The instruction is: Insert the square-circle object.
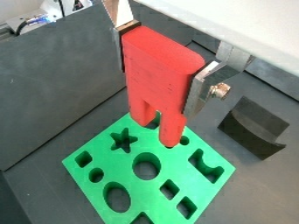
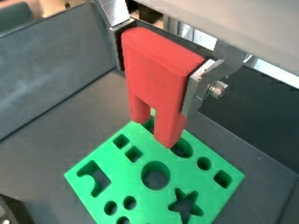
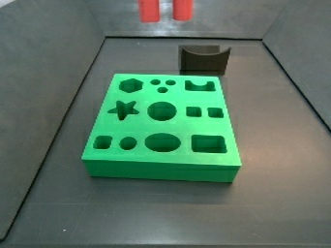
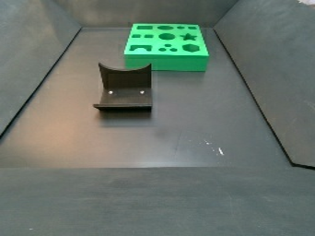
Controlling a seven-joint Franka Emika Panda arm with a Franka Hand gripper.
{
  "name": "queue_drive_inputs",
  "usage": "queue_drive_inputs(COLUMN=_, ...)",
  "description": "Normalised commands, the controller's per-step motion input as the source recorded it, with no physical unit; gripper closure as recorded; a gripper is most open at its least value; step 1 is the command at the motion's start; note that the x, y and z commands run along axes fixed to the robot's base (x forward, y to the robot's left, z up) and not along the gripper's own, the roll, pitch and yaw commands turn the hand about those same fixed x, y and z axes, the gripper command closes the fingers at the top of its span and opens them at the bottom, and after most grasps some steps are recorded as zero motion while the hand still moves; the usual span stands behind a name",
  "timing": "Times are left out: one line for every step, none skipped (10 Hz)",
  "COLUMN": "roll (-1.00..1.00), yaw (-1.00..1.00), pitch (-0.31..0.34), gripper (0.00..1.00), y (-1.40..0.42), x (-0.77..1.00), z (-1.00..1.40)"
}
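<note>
My gripper [image 1: 160, 74] is shut on a red two-pronged piece [image 1: 158, 79], gripped near its rounded top with the prongs pointing down. It also shows in the wrist view from the opposite side [image 2: 160, 83], well above the green board [image 1: 122, 173] with shaped holes. In a side view only the red prongs [image 3: 165, 9] show at the top edge, high over the board [image 3: 116, 131]. No separate small dark block shows. The only dark thing is the fixture [image 3: 204, 60], standing on the floor beside the board.
The fixture [image 4: 123, 90] has a back wall with a scooped top on a base plate, and it shows in a wrist view [image 1: 257, 127]. The green board [image 4: 167, 63] lies inside a dark bin with sloping walls [image 3: 58, 126].
</note>
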Motion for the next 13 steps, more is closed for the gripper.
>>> queue_drive_inputs(roll=0.04, yaw=-0.17, pitch=-0.051, gripper=1.0, y=-0.73, x=-0.53, z=-1.0)
queue_drive_inputs(roll=0.06, yaw=-0.1, pitch=-0.034, gripper=1.0, y=-0.69, x=-0.59, z=-1.0)
queue_drive_inputs(roll=0.08, yaw=-0.09, pitch=-0.017, gripper=1.0, y=-0.61, x=-0.62, z=-1.0)
queue_drive_inputs(roll=0.11, yaw=-0.07, pitch=-0.039, gripper=1.0, y=-0.53, x=-0.62, z=-0.97)
queue_drive_inputs(roll=0.19, yaw=0.0, pitch=-0.093, gripper=1.0, y=-0.35, x=-0.68, z=-0.87)
queue_drive_inputs(roll=0.28, yaw=0.17, pitch=0.0, gripper=1.0, y=-0.28, x=0.0, z=-0.81)
queue_drive_inputs(roll=0.28, yaw=0.07, pitch=0.106, gripper=1.0, y=-0.2, x=0.29, z=-0.65)
queue_drive_inputs(roll=0.19, yaw=0.0, pitch=0.173, gripper=1.0, y=-0.08, x=0.29, z=-0.73)
queue_drive_inputs(roll=0.19, yaw=0.0, pitch=0.154, gripper=1.0, y=-0.15, x=0.28, z=-0.77)
queue_drive_inputs(roll=0.17, yaw=0.0, pitch=0.103, gripper=1.0, y=-0.18, x=0.24, z=-0.83)
queue_drive_inputs(roll=0.06, yaw=0.0, pitch=0.063, gripper=1.0, y=-0.1, x=0.18, z=-0.83)
queue_drive_inputs(roll=-0.05, yaw=0.0, pitch=-0.093, gripper=1.0, y=0.0, x=-0.02, z=-0.34)
queue_drive_inputs(roll=0.0, yaw=-0.08, pitch=0.211, gripper=1.0, y=-0.05, x=0.0, z=-0.3)
